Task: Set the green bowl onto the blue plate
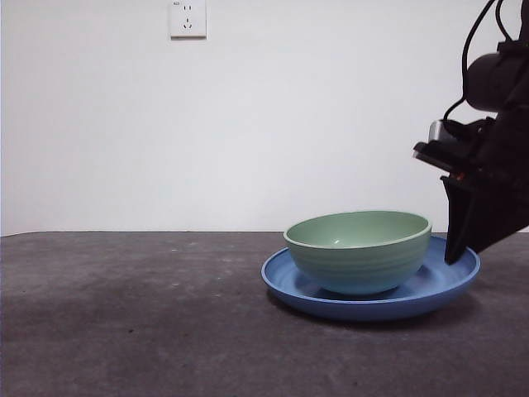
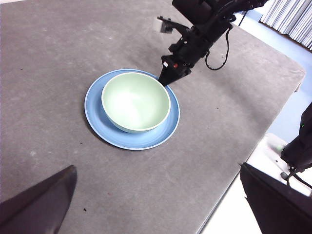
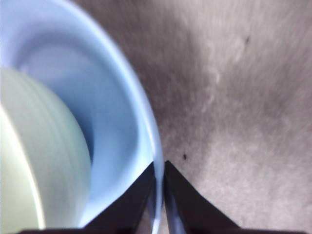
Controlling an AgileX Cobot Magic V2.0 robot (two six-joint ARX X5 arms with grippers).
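The pale sage-green ridged bowl [image 1: 359,250] sits upright inside the wide glossy blue plate [image 1: 446,285] on the grey table [image 1: 124,322]. We see our right gripper [image 3: 159,168] pinching the plate's rim; our left gripper [image 2: 156,195], spread wide, hangs well apart.

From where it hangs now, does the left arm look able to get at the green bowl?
Probably yes. The green bowl sits open-topped on the blue plate, with nothing over it. Only the right gripper stands at the plate's far rim, away from the left gripper.
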